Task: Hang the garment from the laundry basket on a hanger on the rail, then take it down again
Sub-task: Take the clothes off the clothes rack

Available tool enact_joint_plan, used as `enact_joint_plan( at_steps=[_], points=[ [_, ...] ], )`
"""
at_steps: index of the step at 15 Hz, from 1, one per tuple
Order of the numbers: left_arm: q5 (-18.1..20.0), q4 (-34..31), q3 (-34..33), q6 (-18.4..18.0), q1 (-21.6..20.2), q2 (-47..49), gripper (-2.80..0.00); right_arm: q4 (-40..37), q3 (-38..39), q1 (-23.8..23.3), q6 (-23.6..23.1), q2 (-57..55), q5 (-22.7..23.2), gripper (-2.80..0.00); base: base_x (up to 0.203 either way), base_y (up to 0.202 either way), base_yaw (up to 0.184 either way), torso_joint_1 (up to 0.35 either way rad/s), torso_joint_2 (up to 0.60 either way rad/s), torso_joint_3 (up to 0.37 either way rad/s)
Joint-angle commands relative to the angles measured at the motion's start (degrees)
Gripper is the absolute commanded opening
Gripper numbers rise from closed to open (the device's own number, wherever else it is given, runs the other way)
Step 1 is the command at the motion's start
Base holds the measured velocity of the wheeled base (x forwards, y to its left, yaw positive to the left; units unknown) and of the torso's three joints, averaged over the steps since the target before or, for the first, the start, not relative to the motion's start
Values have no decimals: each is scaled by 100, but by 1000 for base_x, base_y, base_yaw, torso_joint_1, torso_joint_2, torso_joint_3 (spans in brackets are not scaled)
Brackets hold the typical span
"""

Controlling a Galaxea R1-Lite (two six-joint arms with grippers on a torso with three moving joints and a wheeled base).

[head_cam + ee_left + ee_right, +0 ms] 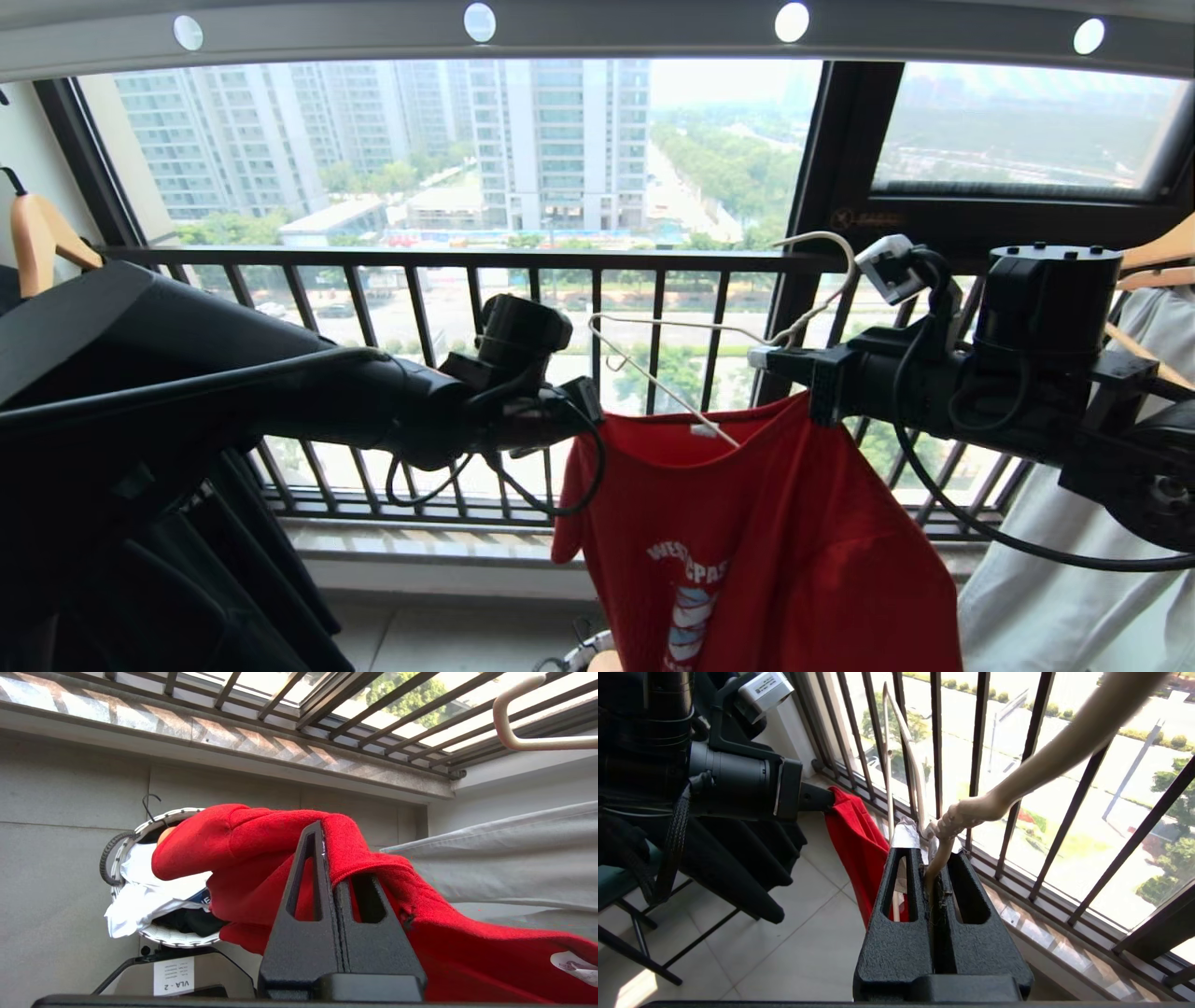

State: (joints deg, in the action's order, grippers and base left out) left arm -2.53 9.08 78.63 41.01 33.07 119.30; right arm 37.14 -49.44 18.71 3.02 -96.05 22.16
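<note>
Left gripper (327, 858) clamped shut on the red shirt (775, 541) at its left shoulder, cloth pinched between the pads. Right gripper (931, 872) shut on the wire hanger (709, 336), gripped just below the twisted neck, hook up and curling toward the window railing (448, 261). Both held mid-air in front of the railing, level with each other, shirt slung between them and hanging down.

Hanger's bottom bar runs down into the collar; left notched end sits above the cloth, outside the shoulder. Right arm of the hanger hidden behind the right gripper, can't tell if seated. Rail (597, 23) overhead, well above the hook. Basket (154, 826) down on the floor stand, white cloth (140, 896) spilling over its rim, shirt sleeve draped in front of it. Black shirt (215, 551) and wooden hanger (42, 243) at far left, untouched.

Step in hand, by judgement: threading hanger into shirt, not yet hung. Next move probably calls for pulling the left shoulder over the hanger's left end, checking the right side, then lifting the hook up onto the rail. Risk: shirt sliding off the unseated end during the lift.
</note>
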Motion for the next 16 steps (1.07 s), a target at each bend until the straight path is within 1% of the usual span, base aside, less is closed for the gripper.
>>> enact_joint_plan(
  at_steps=[1, 2, 4, 5, 9, 13, 15, 16],
  points=[
    [-2, -266, 67, 21, 58, 14, -280, 30, 4, 1, 12, -71, -19, -280, 0, 0, 0, 0, 0, 0],
    [-2, -363, 126, 21, 90, 10, -280, 44, 4, 1, 70, -71, -27, -280, 0, 0, 0, 0, 0, 0],
    [-3, -372, 109, 30, 162, -36, -280, 383, -9, 1, 517, -99, -32, -280, 0, 0, 0, 0, 0, 0],
    [-19, -372, 99, 38, 174, -84, -280, 580, -13, 1, 669, -174, -50, -280, 0, 0, 0, 0, 0, 0],
    [-20, -372, 78, 39, 209, -131, -280, 728, -101, 1, 736, -238, -407, -280, 0, 0, 0, 0, 0, 0],
    [-8, -381, 74, 63, 241, -120, -280, 942, -110, 1, 836, -238, -549, -280, 0, 0, 0, 0, 0, 0],
    [-2, -476, 65, 83, 348, -144, -280, 1162, -110, 1, 853, -231, -684, -280, 0, 0, 0, 0, 0, 0],
    [-2, -511, 65, 83, 391, -135, -280, 1252, -110, 8, 938, -221, -708, -280, 0, 0, 0, 0, 0, 0]
  ],
)
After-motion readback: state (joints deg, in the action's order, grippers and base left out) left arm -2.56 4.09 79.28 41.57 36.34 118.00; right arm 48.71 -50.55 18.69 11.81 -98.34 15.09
